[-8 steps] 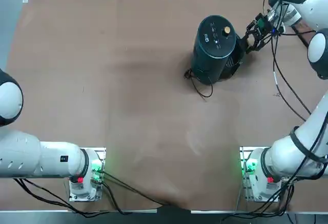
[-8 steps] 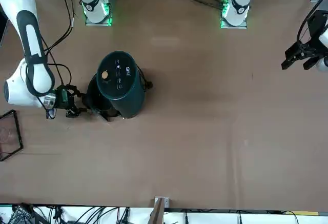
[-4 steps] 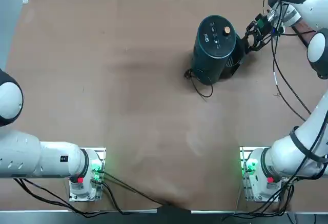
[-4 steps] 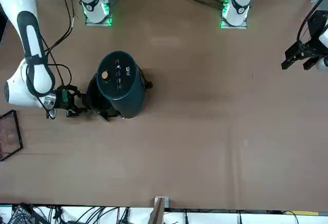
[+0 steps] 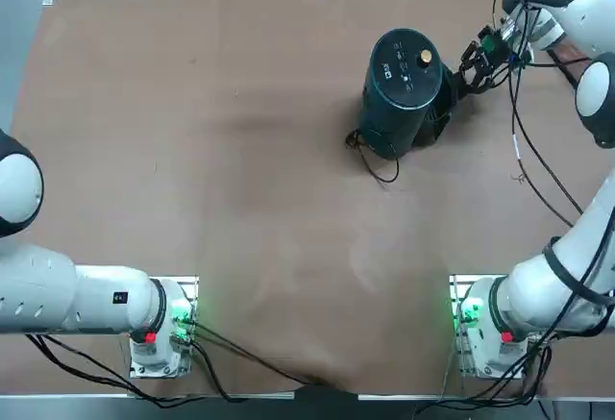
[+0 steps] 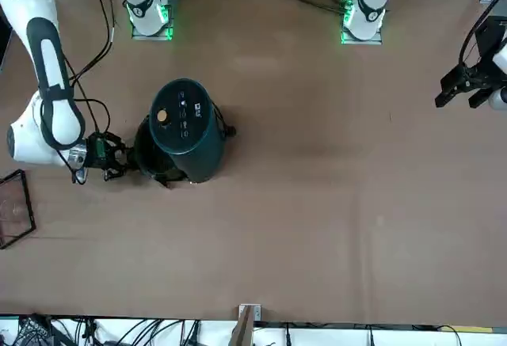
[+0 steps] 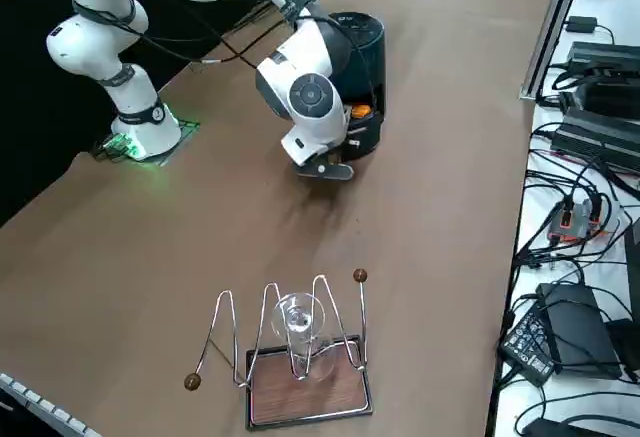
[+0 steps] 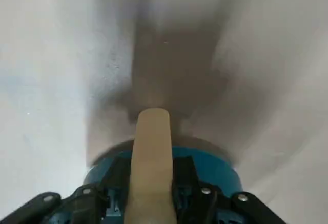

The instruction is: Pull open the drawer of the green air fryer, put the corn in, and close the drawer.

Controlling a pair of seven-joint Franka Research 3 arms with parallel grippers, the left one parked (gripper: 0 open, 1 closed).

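Dark green and glossy, the fryer (image 5: 402,88) stands upright just to the left of the right gripper (image 5: 462,84), with its round lid and small gold knob (image 5: 426,56) facing up. The drawer (image 5: 439,110) juts partly out of the fryer's side toward the jaws. Those jaws are clenched on a smooth tan bar with a rounded end, which looks like the drawer's handle (image 8: 150,167); it sits upright in the close wrist view, a black finger against either side. Over by the jaws, between the arm's white wrist and the fryer, a small orange patch (image 7: 361,111) peeks out. It could be the corn, though I can't tell from here, nor whether it lies inside the drawer, since the arm hides much of that spot. A thin black cord (image 5: 381,179) comes off the fryer on the side away from the jaws and curls on the brown table (image 5: 240,199). Well apart from the jaws, out to the robot's right, a wire rack (image 7: 322,319) with round brown ends stands at a dark-framed tray (image 7: 290,400), and a clear glass (image 7: 299,319) sits among its bends.
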